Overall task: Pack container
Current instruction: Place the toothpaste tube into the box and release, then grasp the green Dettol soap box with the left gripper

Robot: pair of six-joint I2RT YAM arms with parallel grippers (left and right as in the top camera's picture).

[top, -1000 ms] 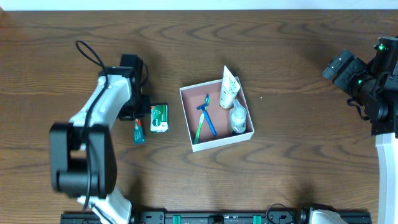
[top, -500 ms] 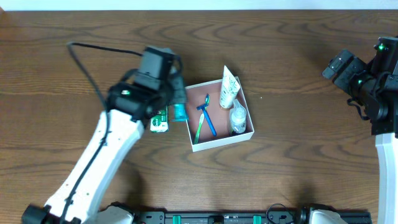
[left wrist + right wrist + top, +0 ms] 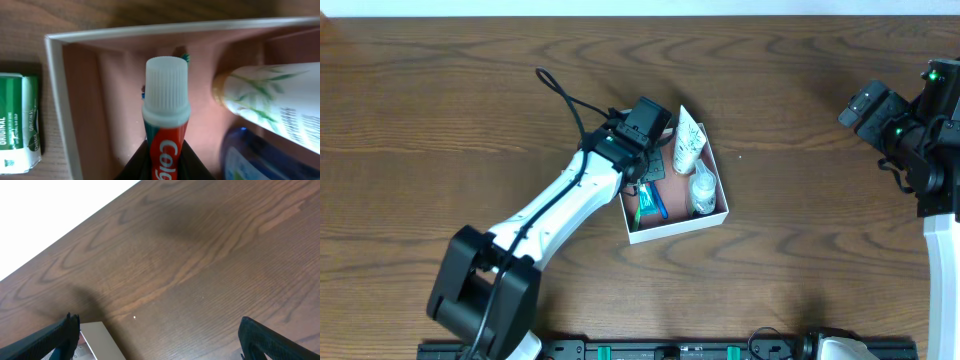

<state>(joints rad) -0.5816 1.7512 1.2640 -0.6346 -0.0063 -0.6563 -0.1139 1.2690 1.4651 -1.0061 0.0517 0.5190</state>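
Note:
The container (image 3: pixel 675 231) is a square white box with a pink-brown inside, at the table's middle. It holds a white tube (image 3: pixel 687 140), a small clear bottle (image 3: pixel 701 190) and a blue-green toothbrush (image 3: pixel 651 206). My left gripper (image 3: pixel 644 180) is over the box's left half, shut on a red Colgate toothpaste tube (image 3: pixel 165 120) with a white cap. The tube points into the box (image 3: pixel 60 100). My right gripper (image 3: pixel 160 335) is open and empty, up at the table's right edge (image 3: pixel 868 106), far from the box.
A small green and white packet (image 3: pixel 20 120) lies on the table just outside the box's left wall; my left arm hides it from overhead. In the left wrist view, the white leaf-patterned tube (image 3: pixel 270 105) lies to the right of the held toothpaste.
My left arm has lifted the toothpaste from the table beside the green packet and swung right with it, over the box. The right arm has not moved.

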